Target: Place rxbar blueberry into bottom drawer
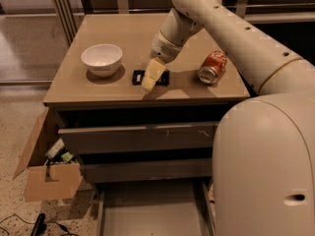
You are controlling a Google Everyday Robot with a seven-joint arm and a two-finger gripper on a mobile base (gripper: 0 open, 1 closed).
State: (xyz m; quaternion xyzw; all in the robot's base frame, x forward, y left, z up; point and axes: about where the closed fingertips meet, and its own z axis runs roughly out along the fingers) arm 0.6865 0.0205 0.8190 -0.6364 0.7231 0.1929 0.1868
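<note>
The rxbar blueberry (pixel 138 77), a flat dark wrapper, lies on the cabinet top (pixel 123 38) near its front edge, between the bowl and the can. My gripper (pixel 150 77) hangs directly over it, its pale fingers covering the bar's middle, so only the bar's two ends show. The bottom drawer (pixel 152 210) is pulled out at the cabinet's base, a shallow grey tray with nothing visible in it.
A white bowl (pixel 102 59) stands left of the bar. A red soda can (pixel 212 67) lies on its side to the right. Two upper drawers (pixel 138 137) stand slightly ajar. An open cardboard box (pixel 47 173) sits on the floor at left.
</note>
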